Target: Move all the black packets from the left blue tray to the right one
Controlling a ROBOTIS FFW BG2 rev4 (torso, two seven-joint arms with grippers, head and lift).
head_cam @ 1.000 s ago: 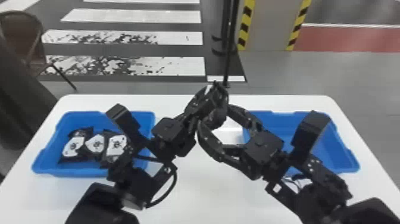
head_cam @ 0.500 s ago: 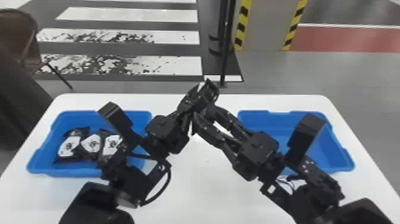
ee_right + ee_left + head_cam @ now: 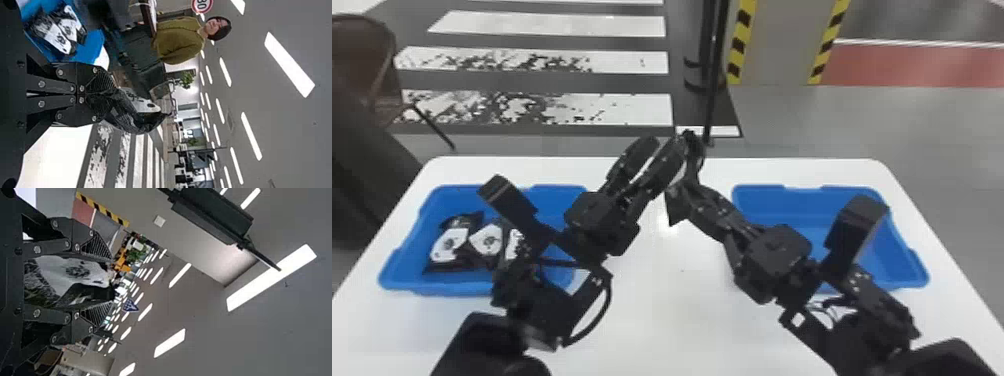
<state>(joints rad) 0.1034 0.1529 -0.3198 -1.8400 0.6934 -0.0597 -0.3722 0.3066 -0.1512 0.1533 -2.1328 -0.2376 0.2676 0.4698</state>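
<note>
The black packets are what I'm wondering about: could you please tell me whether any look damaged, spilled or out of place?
Nothing clearly stands out. The packets in the left blue tray lie bunched at uneven angles, and the held packet in the right claw looks creased, but I see no tear or spill.

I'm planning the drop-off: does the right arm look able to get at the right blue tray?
Likely yes: the right blue tray sits open-topped on that side, though the left gripper is near the held black packet.

Packets (image 3: 486, 242) in left tray (image 3: 409, 274), right tray (image 3: 888, 257) well apart, both on table (image 3: 677, 315).
</note>
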